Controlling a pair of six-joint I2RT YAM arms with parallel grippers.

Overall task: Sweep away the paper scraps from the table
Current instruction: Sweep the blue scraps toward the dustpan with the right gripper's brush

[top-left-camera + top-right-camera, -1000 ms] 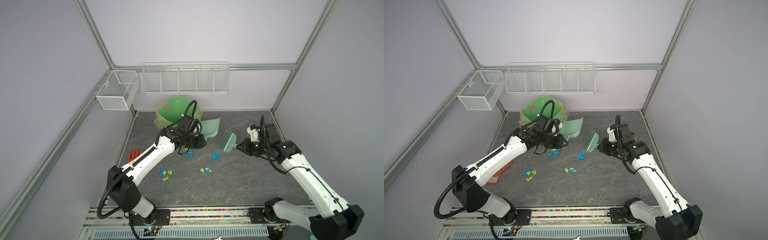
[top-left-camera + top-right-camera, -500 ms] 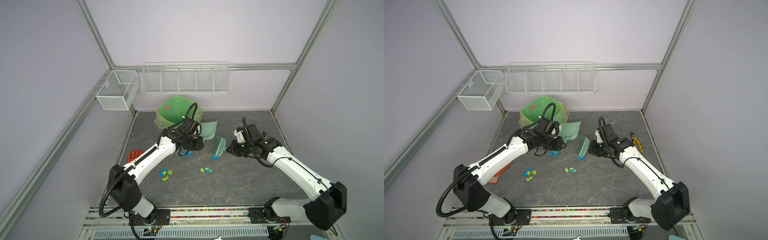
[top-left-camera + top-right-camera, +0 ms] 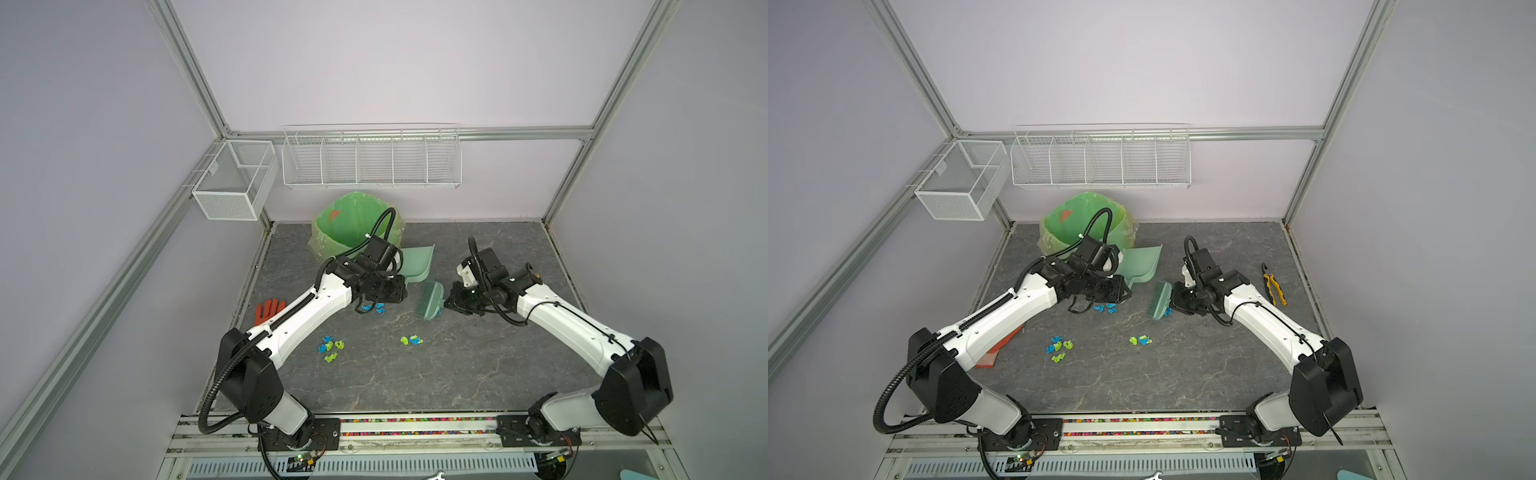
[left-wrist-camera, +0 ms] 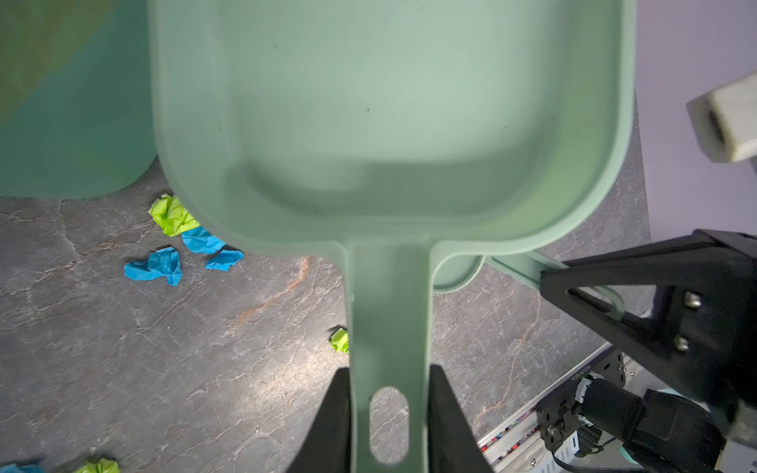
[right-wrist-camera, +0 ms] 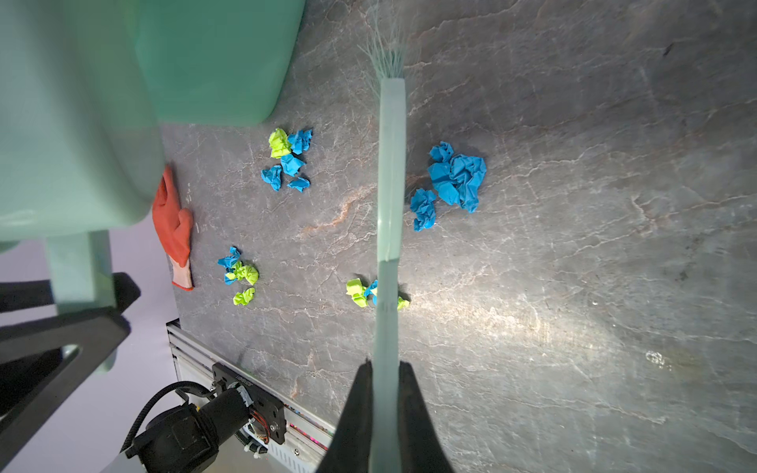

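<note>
left gripper (image 4: 389,370) clamping dustpan (image 4: 389,102) handle, right gripper (image 5: 385,364) pinching brush (image 5: 391,164) handle, brush sitting just beside blue paper scraps (image 5: 454,180), more clusters lying on table (image 5: 573,286)

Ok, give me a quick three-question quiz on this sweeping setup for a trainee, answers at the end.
1. True or false: the left pincer is shut on the handle of the dustpan.
2. The right pincer holds: A) a sponge, B) the brush, C) a cloth.
3. Which two colours are the paper scraps on the table?
Key: 1 true; 2 B; 3 blue and lime green.
</note>
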